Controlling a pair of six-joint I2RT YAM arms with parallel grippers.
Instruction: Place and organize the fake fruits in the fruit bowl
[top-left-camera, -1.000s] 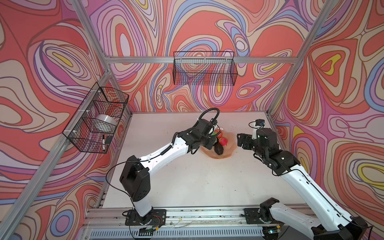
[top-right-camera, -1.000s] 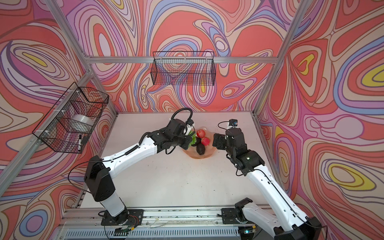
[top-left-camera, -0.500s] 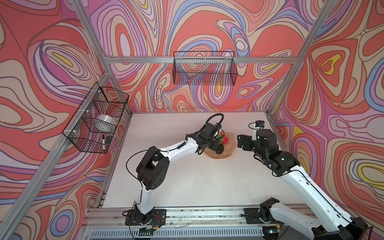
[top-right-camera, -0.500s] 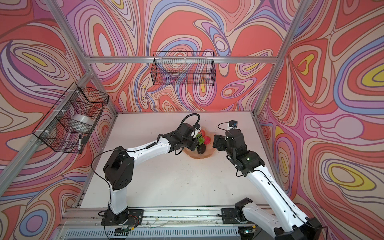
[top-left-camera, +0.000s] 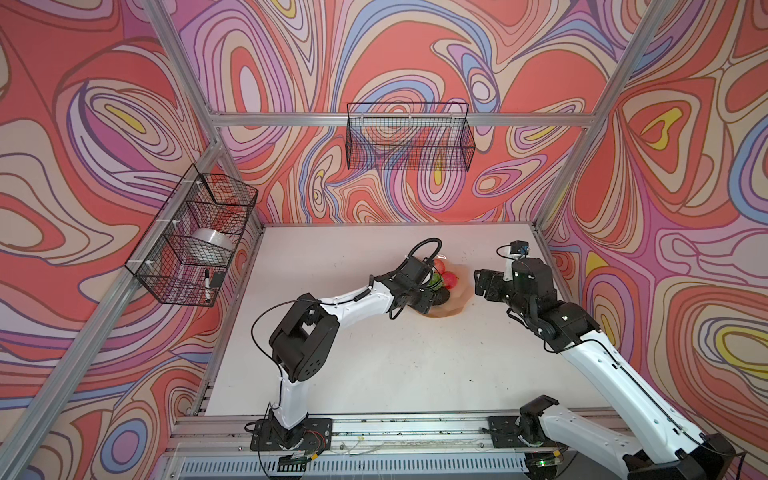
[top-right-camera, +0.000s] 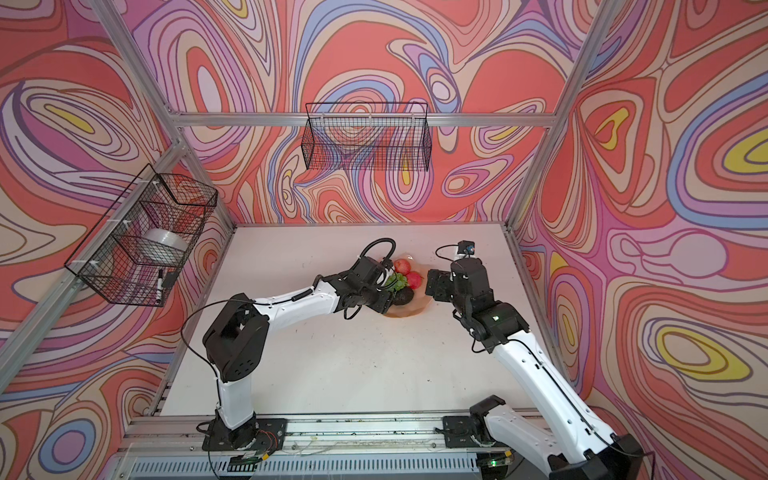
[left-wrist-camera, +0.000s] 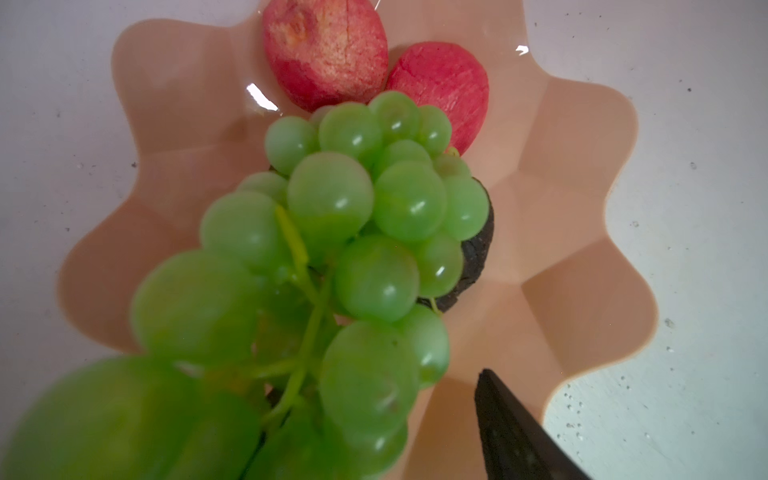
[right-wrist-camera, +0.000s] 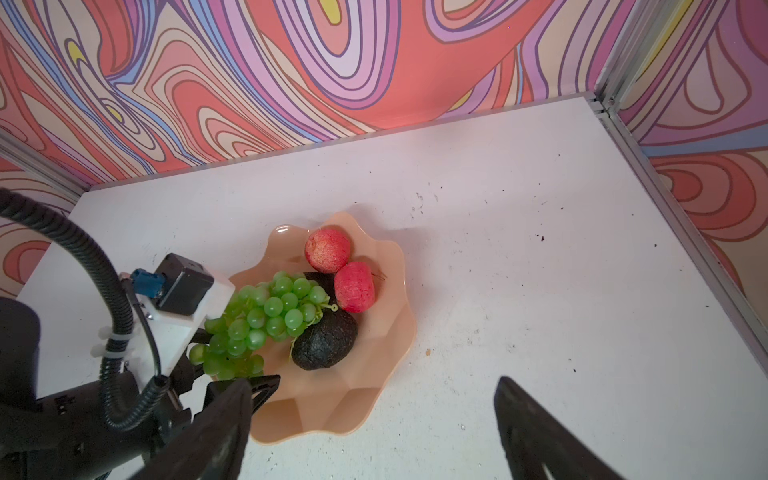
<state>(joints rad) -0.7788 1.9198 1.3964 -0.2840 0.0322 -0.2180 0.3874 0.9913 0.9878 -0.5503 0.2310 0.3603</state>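
The fruit bowl (right-wrist-camera: 353, 399) sits on the white tabletop (right-wrist-camera: 540, 249), in its far half and right of the middle, with all five fruits inside. Two apples (right-wrist-camera: 327, 249) touch each other on the side toward the far edge. The grapes (right-wrist-camera: 266, 311) lie draped over one avocado (right-wrist-camera: 324, 345) and a second avocado (right-wrist-camera: 322, 279), which is mostly hidden. The left pincer (right-wrist-camera: 232, 361) hangs over the bowl's rim on the side toward the tabletop's left edge. Its jaws are apart around the bunch's stem end, and one finger (left-wrist-camera: 519, 436) stands clear of the fruit (the other is hidden behind the grapes). The right pincer (top-left-camera: 481, 284) hovers just beside the bowl toward the right edge, spread wide and holding nothing.
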